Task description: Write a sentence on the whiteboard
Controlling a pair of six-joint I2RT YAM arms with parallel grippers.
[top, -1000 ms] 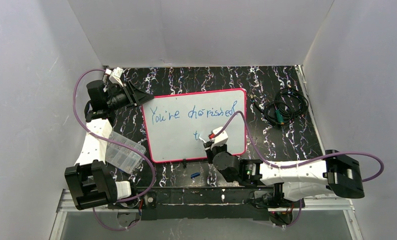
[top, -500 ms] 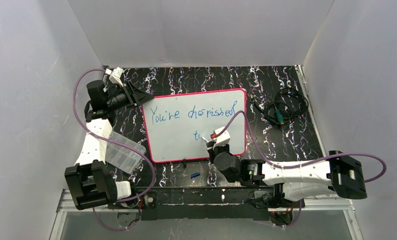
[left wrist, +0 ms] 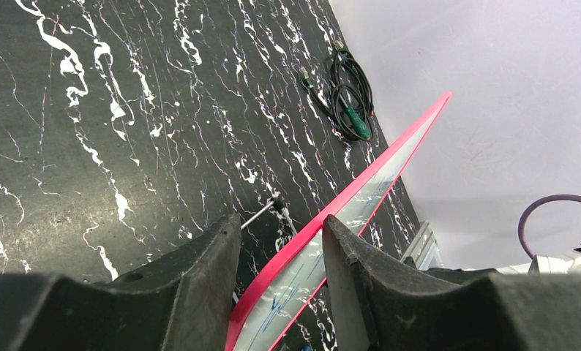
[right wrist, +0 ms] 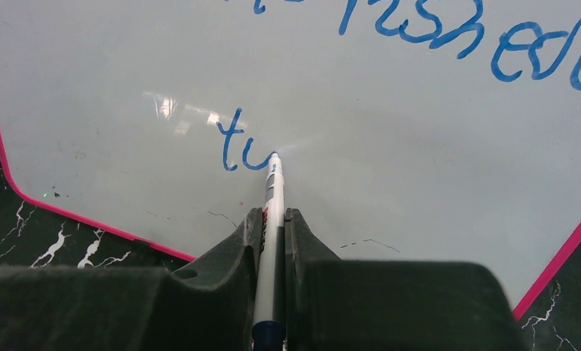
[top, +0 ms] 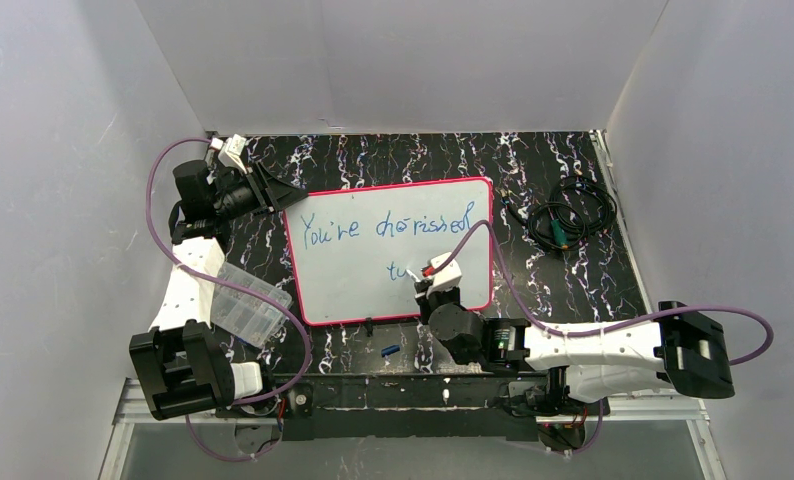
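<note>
The right gripper (right wrist: pixel 273 217) is closed tight on a white marker (right wrist: pixel 274 186). Its two dark fingers (right wrist: pixel 238 241) press on the barrel from either side, and the marker points straight out ahead of them. The marker's tip touches the whiteboard (top: pixel 343 285) at the end of the blue letters "tu".

Those letters begin the second line of the sentence (top: pixel 388 227). The first line above them reads "You're cherished" in thin blue cursive across the upper part of the board.

The left gripper (left wrist: pixel 279 225) is at the board's far left corner. Its fingers (left wrist: pixel 207 256) are narrowly parted, with the pink-red frame running up between them, and they look clamped on that edge.

The whiteboard is raised at a tilt over the middle of the black, white-veined table (top: pixel 373 155), slightly askew.

- Just beside its left edge sits a small clear plastic box (top: pixel 241 303).
- Near its front edge lies a small blue object (top: pixel 390 350), too small to identify.
- A coiled dark cable (top: pixel 563 218) with a green end rests apart from the board, off its right side.
</note>
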